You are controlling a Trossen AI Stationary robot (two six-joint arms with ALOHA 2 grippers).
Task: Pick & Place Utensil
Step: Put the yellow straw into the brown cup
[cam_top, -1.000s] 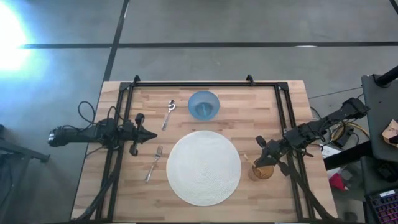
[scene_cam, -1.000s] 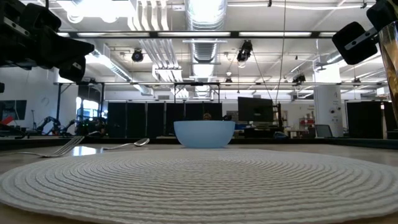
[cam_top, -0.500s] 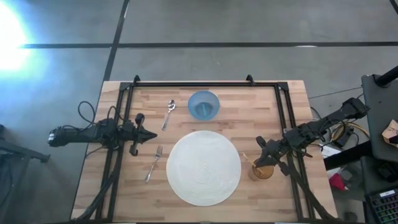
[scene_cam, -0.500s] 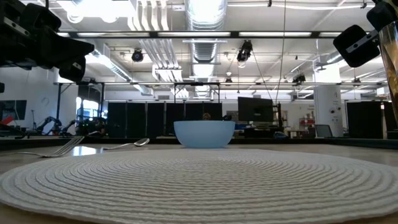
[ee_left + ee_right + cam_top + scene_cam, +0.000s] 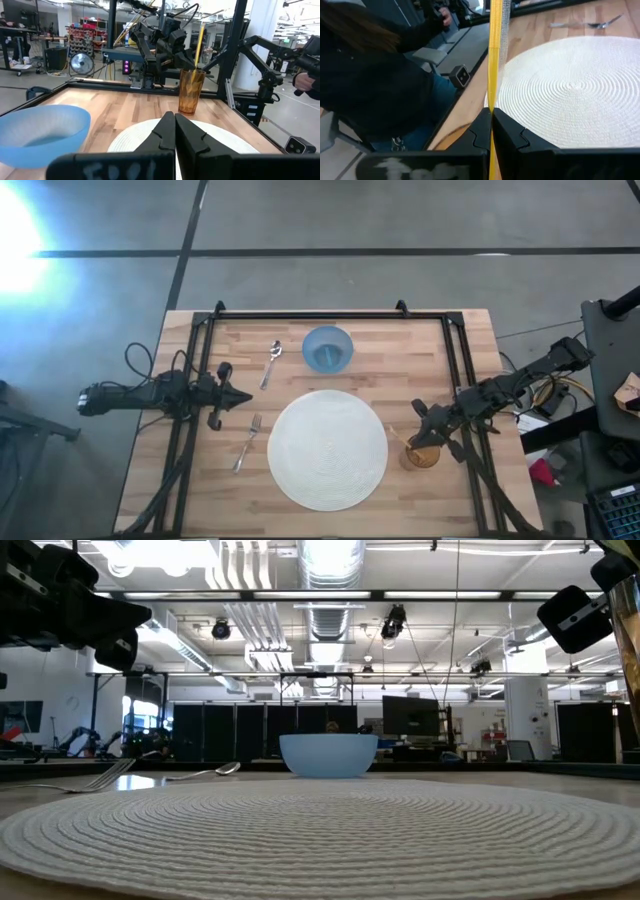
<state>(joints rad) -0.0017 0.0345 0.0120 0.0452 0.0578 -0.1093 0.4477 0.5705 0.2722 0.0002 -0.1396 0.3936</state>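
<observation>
A yellow straw (image 5: 495, 60) stands in an amber cup (image 5: 422, 457) at the table's right, beside a round white placemat (image 5: 327, 449). My right gripper (image 5: 416, 412) hovers over the cup, shut on the straw; the left wrist view shows cup (image 5: 191, 92) and straw (image 5: 200, 40) with that gripper behind them. A fork (image 5: 248, 442) and a spoon (image 5: 271, 363) lie flat on the wood left of the mat. My left gripper (image 5: 246, 397) waits shut above the table's left side, between spoon and fork, touching nothing. My right gripper pinches the yellow straw's shaft (image 5: 493, 102) between its two shut fingers. The fingers lie across the straw, which runs upright through them, and its lower end stays inside the amber cup. The exact height of the hold on the straw is not plain.
A blue bowl (image 5: 328, 348) sits at the far middle of the table, beyond the mat. Black frame rails (image 5: 200, 380) run along the left, right and far sides. A person in dark clothes (image 5: 370, 75) is beside the table's near edge.
</observation>
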